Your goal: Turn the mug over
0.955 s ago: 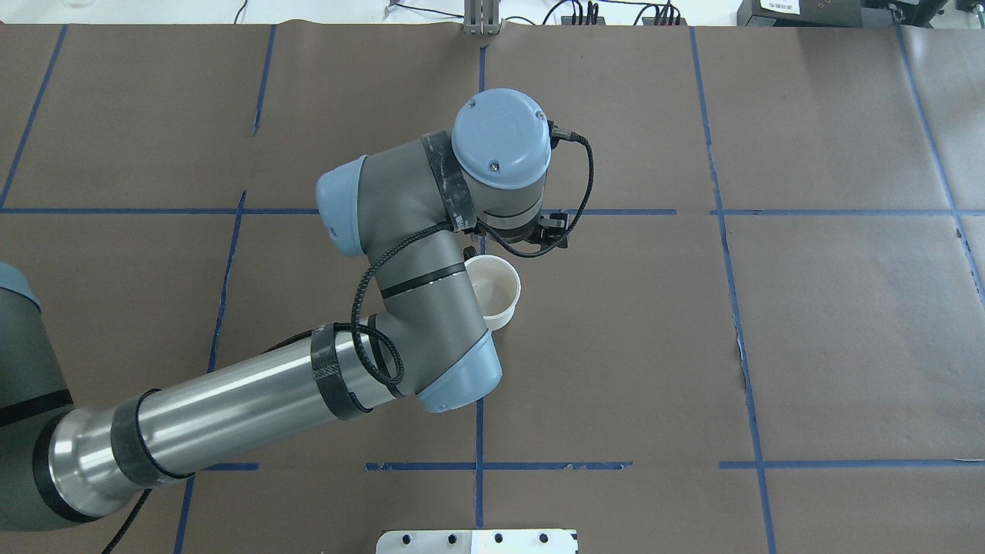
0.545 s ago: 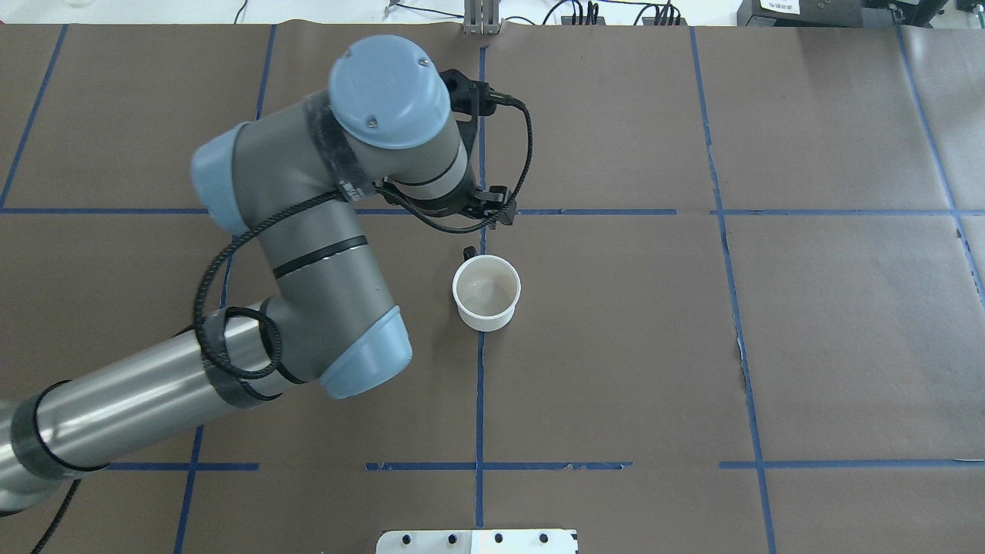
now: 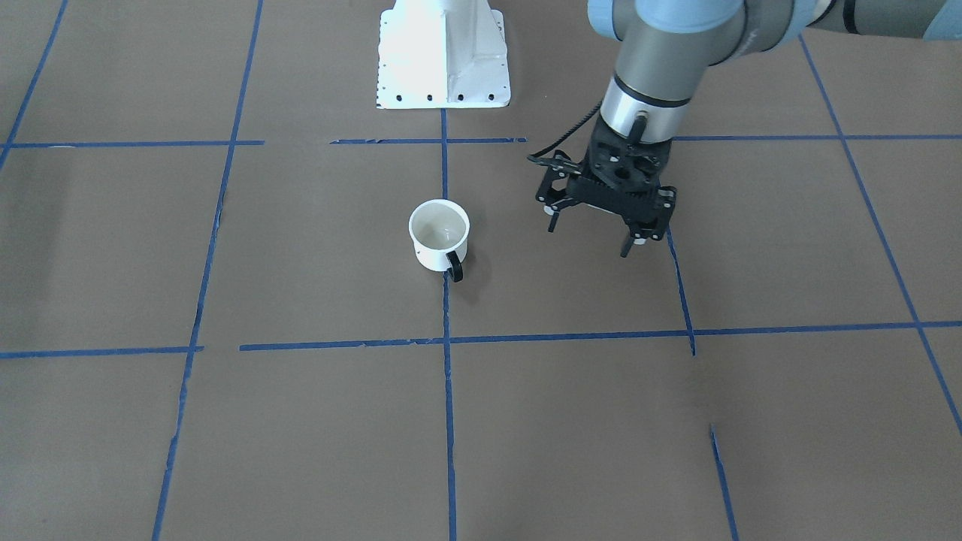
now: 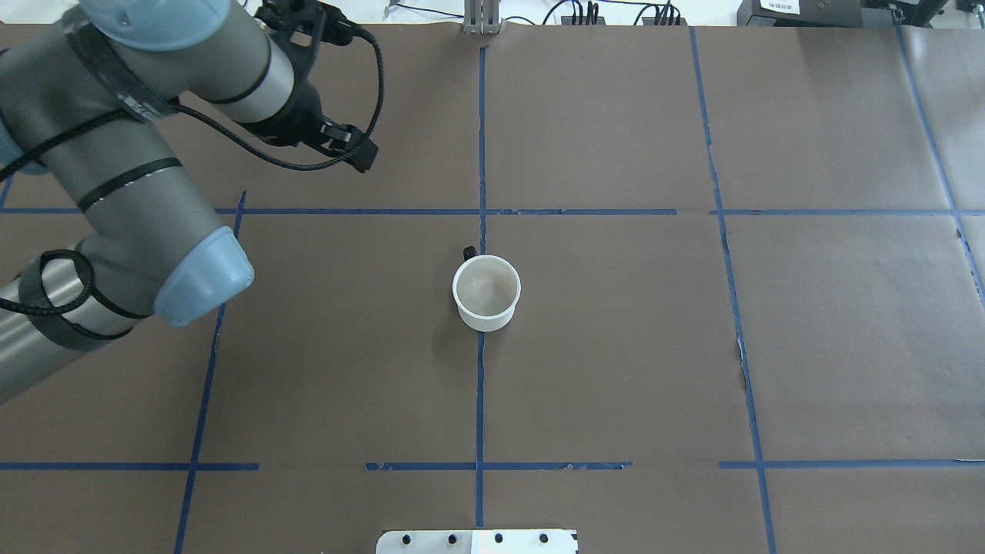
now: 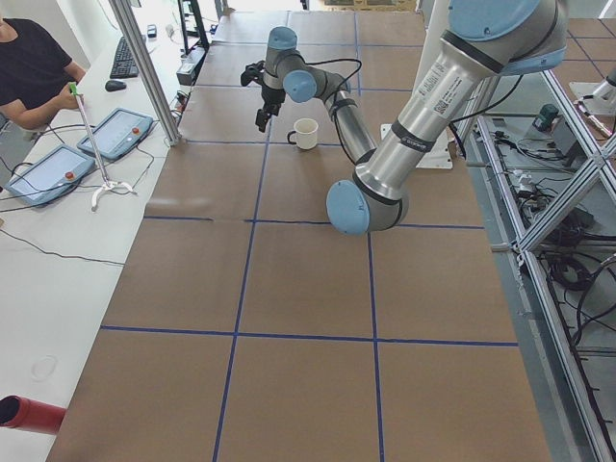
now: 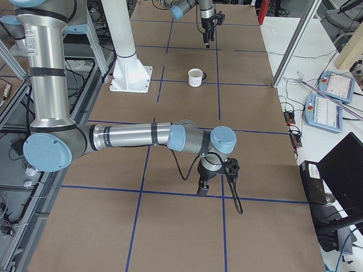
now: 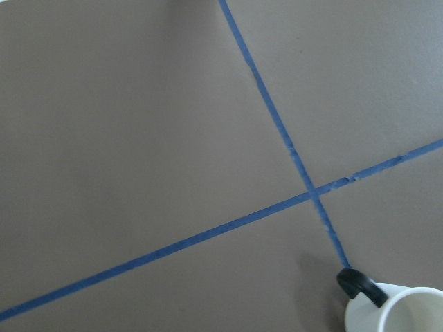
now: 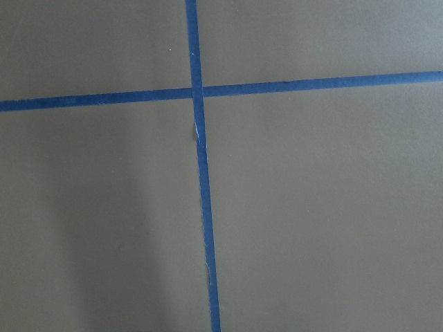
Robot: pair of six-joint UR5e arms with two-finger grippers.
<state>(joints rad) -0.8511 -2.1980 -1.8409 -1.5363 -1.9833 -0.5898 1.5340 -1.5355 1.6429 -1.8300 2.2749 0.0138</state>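
Note:
The white mug (image 4: 486, 292) stands upright, mouth up, on the middle of the brown table. Its black handle (image 3: 454, 267) points away from the robot. It also shows in the front view (image 3: 439, 236), the right side view (image 6: 195, 77) with its smiley face, and the corner of the left wrist view (image 7: 398, 311). My left gripper (image 3: 590, 239) is open and empty. It hangs above the table, well clear of the mug on the robot's left. My right gripper (image 6: 203, 188) is well above the table far off on the robot's right. It is open.
The white robot base plate (image 3: 443, 60) sits at the table's near edge behind the mug. Blue tape lines (image 4: 479, 400) cross the table in a grid. An operator (image 5: 29, 67) sits at a side desk with pendants beyond the far edge.
My left arm has swung away from over the mug, toward the robot's left and the far edge. The mug has stayed upright in the same place.

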